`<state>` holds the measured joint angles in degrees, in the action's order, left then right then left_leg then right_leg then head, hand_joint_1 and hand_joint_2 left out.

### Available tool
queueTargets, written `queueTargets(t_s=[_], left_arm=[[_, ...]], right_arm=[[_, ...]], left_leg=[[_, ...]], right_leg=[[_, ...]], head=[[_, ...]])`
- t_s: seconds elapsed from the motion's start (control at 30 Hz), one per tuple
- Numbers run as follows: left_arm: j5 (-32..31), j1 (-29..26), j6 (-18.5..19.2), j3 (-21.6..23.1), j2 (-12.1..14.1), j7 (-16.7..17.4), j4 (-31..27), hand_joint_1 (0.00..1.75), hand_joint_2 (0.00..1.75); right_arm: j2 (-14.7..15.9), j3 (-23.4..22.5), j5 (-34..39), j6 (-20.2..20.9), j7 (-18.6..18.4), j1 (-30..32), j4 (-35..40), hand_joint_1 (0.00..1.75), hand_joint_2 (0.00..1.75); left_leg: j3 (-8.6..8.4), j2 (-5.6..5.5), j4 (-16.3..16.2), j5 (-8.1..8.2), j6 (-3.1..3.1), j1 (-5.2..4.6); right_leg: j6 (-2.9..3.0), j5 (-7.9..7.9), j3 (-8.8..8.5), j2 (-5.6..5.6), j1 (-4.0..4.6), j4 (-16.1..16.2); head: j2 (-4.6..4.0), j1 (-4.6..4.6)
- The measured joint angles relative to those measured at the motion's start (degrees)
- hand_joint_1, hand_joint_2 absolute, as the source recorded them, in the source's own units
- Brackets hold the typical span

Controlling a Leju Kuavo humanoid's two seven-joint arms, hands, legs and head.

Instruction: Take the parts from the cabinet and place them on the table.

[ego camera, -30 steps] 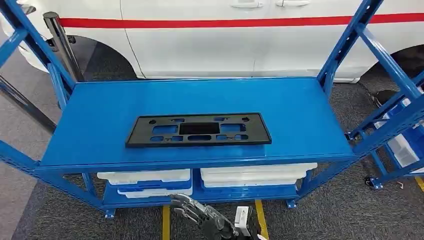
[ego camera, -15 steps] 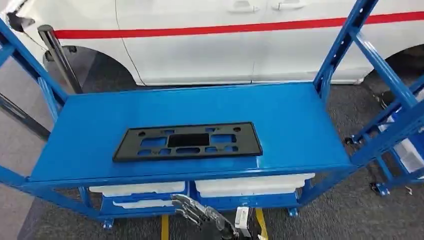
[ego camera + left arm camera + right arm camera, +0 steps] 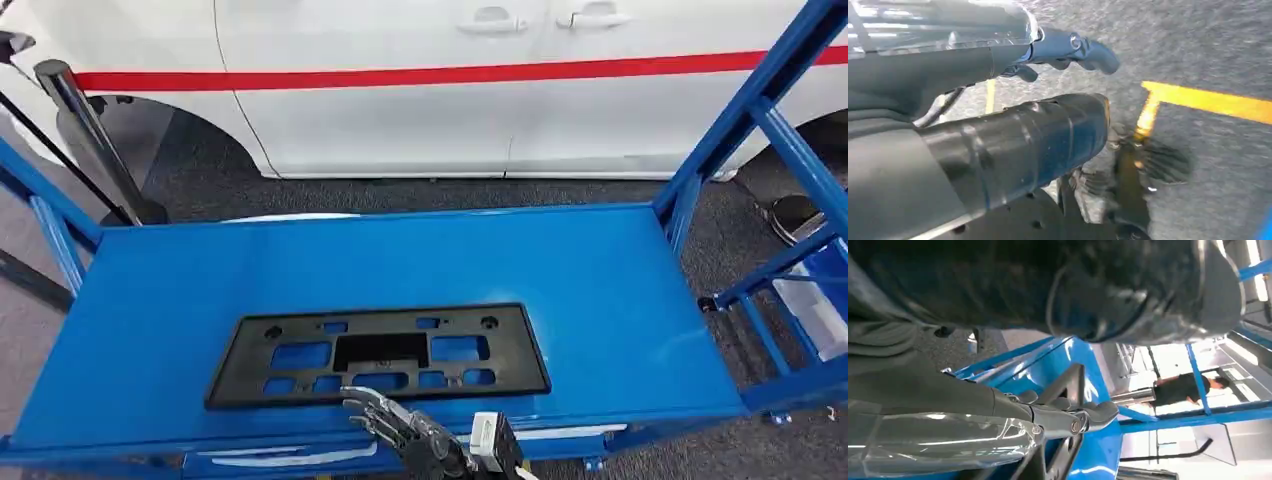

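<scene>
A flat black plastic part (image 3: 380,352) with several cut-outs lies on the blue top shelf (image 3: 400,250) of the cabinet, close to its front edge. My right hand (image 3: 400,428) reaches in from below, its fingers spread and holding nothing, their tips at the part's near edge. The right wrist view has that hand (image 3: 1068,420) stretched out beside the black part (image 3: 1070,382) on the blue shelf (image 3: 1083,365). My left hand (image 3: 1068,50) hangs over the grey floor, its fingers loose around nothing.
A white car (image 3: 400,100) with a red stripe stands behind the cabinet. Blue uprights (image 3: 760,110) rise at the right, a black post (image 3: 90,130) at the left. A person in black (image 3: 1188,387) stands far off. Yellow lines (image 3: 1208,100) mark the floor.
The whole picture has shifted: the camera has moved closer and higher over the shelf, so the black part now sits lower in view, at my right hand's fingertips.
</scene>
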<state>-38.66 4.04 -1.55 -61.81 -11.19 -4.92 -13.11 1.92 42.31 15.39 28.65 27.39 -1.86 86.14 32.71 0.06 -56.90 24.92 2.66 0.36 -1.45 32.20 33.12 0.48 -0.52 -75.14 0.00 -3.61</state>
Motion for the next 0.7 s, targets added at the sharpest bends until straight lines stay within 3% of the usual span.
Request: queueTargets(t_s=[0.03,0.07,0.1,0.13,0.17,0.2,0.23,0.27,0.3,0.33,0.4,0.43,0.47,0.53,0.57,0.6,0.63,0.7], left_arm=[[0.0,0.0,0.0,0.0,0.0,0.11,0.0,0.0,0.0],[0.0,-0.01,0.0,0.0,0.0,0.22,0.0,0.0,0.0],[0.0,-0.02,0.0,0.0,0.0,0.22,0.0,0.0,0.0],[0.0,-0.09,0.0,0.0,-0.04,0.31,0.0,0.0,0.0],[0.0,-0.12,0.0,-0.02,-0.11,0.31,0.02,0.0,0.0],[0.0,-0.1,0.0,-0.02,-0.13,0.31,0.02,0.0,0.0],[0.0,-0.31,0.0,-0.09,-0.13,0.31,0.02,0.0,0.0],[0.02,-0.05,0.0,-0.18,-0.11,0.31,0.02,0.0,0.0],[0.02,0.01,0.02,-0.28,-0.11,0.24,0.02,0.0,0.0],[0.02,-0.01,0.07,-0.39,-0.11,0.22,0.02,0.0,0.0],[0.07,-0.22,0.11,-0.68,-0.07,0.17,0.02,0.0,0.0],[0.07,-0.25,0.17,-0.79,-0.07,0.13,0.02,0.0,0.0],[0.07,-0.19,0.31,-0.85,-0.07,0.0,0.02,0.0,0.0],[0.07,-0.1,0.63,-0.94,-0.04,-0.2,0.02,0.0,0.0],[0.07,-0.13,0.87,-0.96,-0.02,-0.22,0.02,0.0,0.0],[0.07,-0.24,0.9,-0.98,-0.02,-0.24,0.02,0.0,0.0],[0.07,-0.39,0.96,-1.01,-0.02,-0.31,0.02,0.0,0.0],[0.04,-0.41,1.03,-1.01,0.07,-0.37,0.02,0.0,0.0]], right_arm=[[0.02,0.0,0.0,0.02,0.0,0.01,0.0,0.0,0.0],[0.02,0.02,0.0,0.02,0.0,0.0,0.0,0.0,0.0],[0.02,0.02,0.0,0.02,0.0,0.0,0.0,0.0,1.75],[0.04,0.02,0.0,0.02,0.0,0.06,0.0,0.0,1.75],[0.09,0.02,0.0,0.0,0.0,0.09,0.0,0.0,1.75],[0.09,0.02,-0.02,0.0,0.0,0.09,0.0,0.0,1.75],[0.15,0.02,-0.06,-0.04,0.0,0.13,-0.06,0.0,1.75],[0.17,0.02,-0.07,-0.2,0.04,0.07,-0.15,0.0,1.75],[0.2,0.04,-0.28,-0.22,0.02,0.2,-0.15,0.0,1.75],[0.22,0.04,-0.33,-0.26,0.04,0.26,0.0,0.0,1.75],[0.2,0.07,-0.39,-0.18,0.07,0.15,0.07,0.0,1.75],[0.22,0.09,-0.46,-0.17,0.07,0.14,0.07,0.0,1.75],[0.26,0.09,-0.52,-0.2,0.07,0.07,0.04,0.0,1.75],[0.26,0.15,-0.66,-0.22,0.07,0.06,0.02,0.0,1.75],[0.28,0.15,-0.66,-0.22,0.07,0.08,0.0,0.0,1.75],[0.28,0.15,-0.66,-0.24,0.07,0.09,-0.04,0.0,1.75],[0.28,0.15,-0.68,-0.24,0.07,0.09,-0.04,0.0,1.75],[0.28,0.15,-0.7,-0.24,0.07,0.07,-0.04,0.0,1.75]], left_leg=[[-1.28,-0.12,0.4,0.72,-0.01,0.07],[-2.35,-0.22,0.45,1.45,-0.03,0.16],[-3.54,-0.33,0.43,2.29,-0.04,0.28],[-4.7,-0.44,0.42,3.11,-0.21,0.39],[-5.89,-0.48,0.42,3.99,-0.48,0.54],[-6.89,-0.5,0.38,4.88,-0.85,0.66],[-6.89,-0.5,0.31,5.61,-1.2,0.61],[-7.46,-0.73,-0.37,6.41,-1.65,0.47],[-6.94,-0.62,-0.05,7.0,-2.19,0.38],[-7.89,-0.52,-0.26,6.85,-2.59,0.4],[-8.13,-0.43,0.12,7.21,-3.18,0.57],[-7.67,-0.41,-1.93,7.51,-3.25,0.69],[-5.71,-0.38,-5.55,8.5,-3.35,0.72],[-0.39,-0.37,-13.9,12.72,-3.6,0.72],[1.66,-0.37,-16.59,14.36,-3.62,0.72],[2.78,-0.37,-17.12,14.14,-3.56,0.72],[2.65,-0.37,-14.96,11.76,-3.35,0.7],[-0.11,-0.37,-5.9,4.89,-2.34,0.28]], right_leg=[[-0.15,3.81,2.25,-0.04,-0.14,-0.68],[-0.35,6.61,3.76,-0.08,-0.23,-0.36],[-0.51,7.91,4.92,-0.15,-0.31,0.75],[-0.77,7.03,5.35,-0.18,-0.39,3.02],[-0.84,3.65,5.28,-0.21,-0.41,6.66],[-0.8,-1.93,4.96,-0.28,-0.41,11.02],[-0.62,-9.0,5.1,-0.55,-0.44,15.01],[0.13,-9.81,5.85,-0.83,-0.13,15.43],[0.87,-9.58,5.64,-0.54,0.19,15.14],[1.44,-9.64,5.73,-0.4,0.11,15.43],[2.45,-9.48,4.69,-0.11,-0.16,15.76],[2.85,-9.2,4.09,-0.23,-0.07,15.93],[3.19,-8.95,3.9,-0.42,-0.01,15.94],[3.6,-8.38,3.59,-0.56,0.26,15.94],[3.76,-8.13,3.37,-0.54,0.42,15.92],[3.87,-7.87,3.03,-0.44,0.61,15.91],[3.96,-7.59,2.56,-0.28,0.8,15.91],[3.94,-7.16,1.65,-0.14,1.18,15.92]], head=[[0.0,-0.02],[0.0,0.0],[0.0,-0.02],[0.0,0.0],[0.0,-0.02],[0.0,-0.02],[0.0,-0.17],[0.0,0.04],[0.0,0.09],[0.0,0.04],[0.0,0.11],[0.0,0.02],[0.0,0.22],[0.0,0.2],[0.0,0.2],[0.0,0.17],[0.0,0.2],[0.0,0.18]])
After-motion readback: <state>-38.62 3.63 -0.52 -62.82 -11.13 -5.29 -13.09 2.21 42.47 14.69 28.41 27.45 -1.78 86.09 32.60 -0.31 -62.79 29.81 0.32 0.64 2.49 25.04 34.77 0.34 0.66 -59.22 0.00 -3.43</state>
